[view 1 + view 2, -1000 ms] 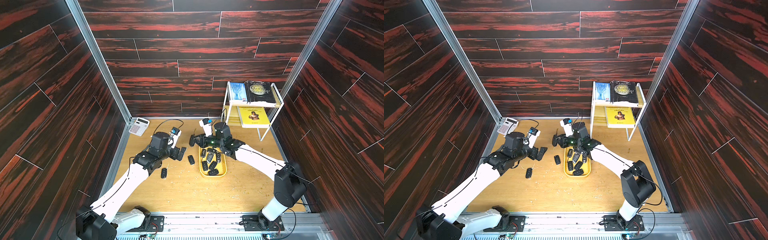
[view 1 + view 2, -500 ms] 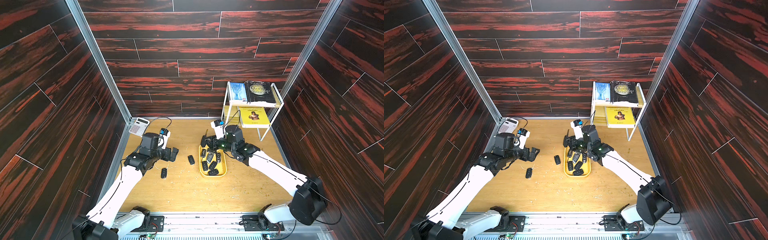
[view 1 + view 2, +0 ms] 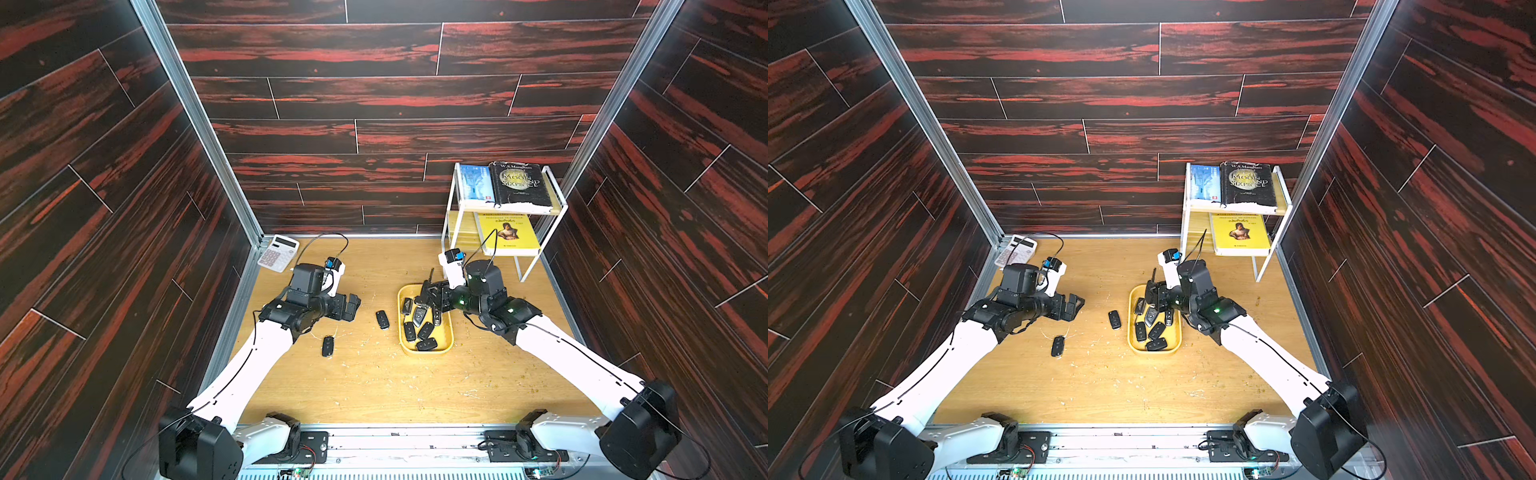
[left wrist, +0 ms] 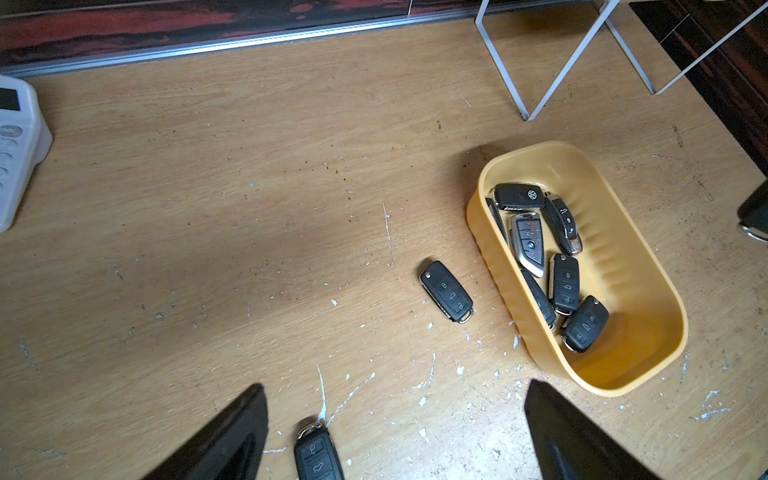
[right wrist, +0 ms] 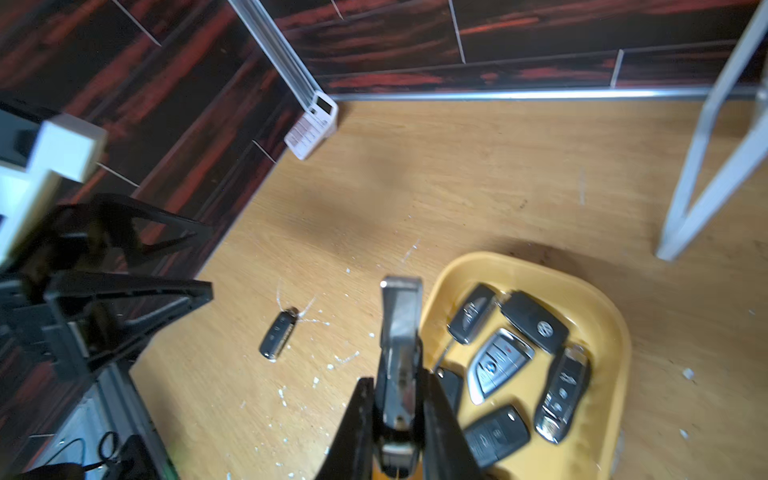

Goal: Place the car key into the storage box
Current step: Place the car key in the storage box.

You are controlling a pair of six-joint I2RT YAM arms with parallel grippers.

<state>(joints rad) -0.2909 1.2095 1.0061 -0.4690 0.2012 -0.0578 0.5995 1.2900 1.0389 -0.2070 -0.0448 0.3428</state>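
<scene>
Right pincer (image 5: 399, 388): pinching a car key (image 5: 400, 328) by one end, the fingers pressed on its broad faces. The rest sticks out edge-on past the tips.
Car key, place: above the far end of the storage box (image 5: 600, 320), roughly over the rim that faces the left arm. I cannot tell how high it hangs.
Storage box, place: on the desk (image 3: 374, 386), right of its middle. Several fobs (image 4: 530, 245) lie along the side toward the left arm, and the opposite side is bare.
Left pincer (image 4: 395, 384): spread wide and empty, over the desk's left half.
Loose fobs: one (image 4: 446, 291) lies flat just beside the box's wall, not touching it. A second (image 4: 318, 453) lies flat below the left pincer.
Handling, my read: the key is a small, light, rigid shell with smooth plastic and metal trim, so it looks slippery. It should survive a short drop.
Risk, my read: released this near the rim, it could glance off and land outside, so I would carry it inward first.
Where to grip: I would take the loose fobs across the narrow width at mid-body, not by the ring end.
</scene>
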